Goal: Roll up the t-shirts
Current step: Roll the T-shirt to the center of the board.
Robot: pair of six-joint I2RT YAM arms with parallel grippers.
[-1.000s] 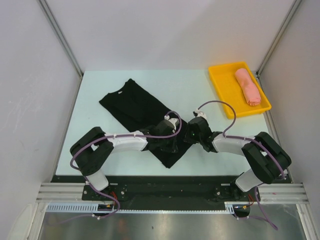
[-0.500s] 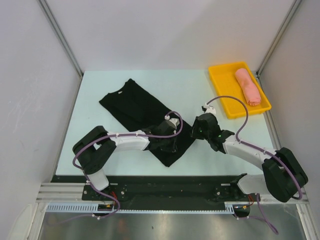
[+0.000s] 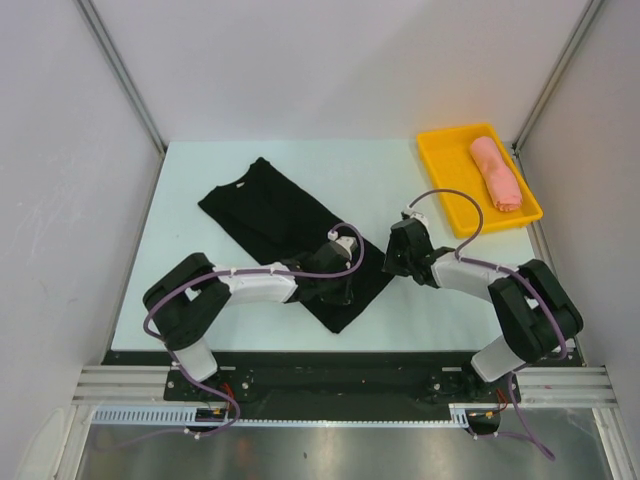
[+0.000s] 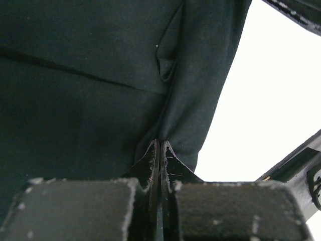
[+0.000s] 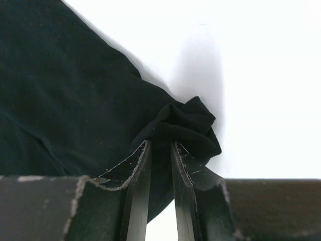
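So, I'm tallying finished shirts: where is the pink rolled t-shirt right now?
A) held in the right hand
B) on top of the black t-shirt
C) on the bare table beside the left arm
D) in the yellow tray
D: the pink rolled t-shirt lies in the yellow tray, apart from the black t-shirt, which the left hand pinches while the right hand's fingers are still apart at its edge.

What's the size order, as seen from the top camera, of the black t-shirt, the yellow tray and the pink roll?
1. black t-shirt, laid out flat, clearly the largest.
2. yellow tray.
3. pink rolled t-shirt, smallest, lying inside the tray.
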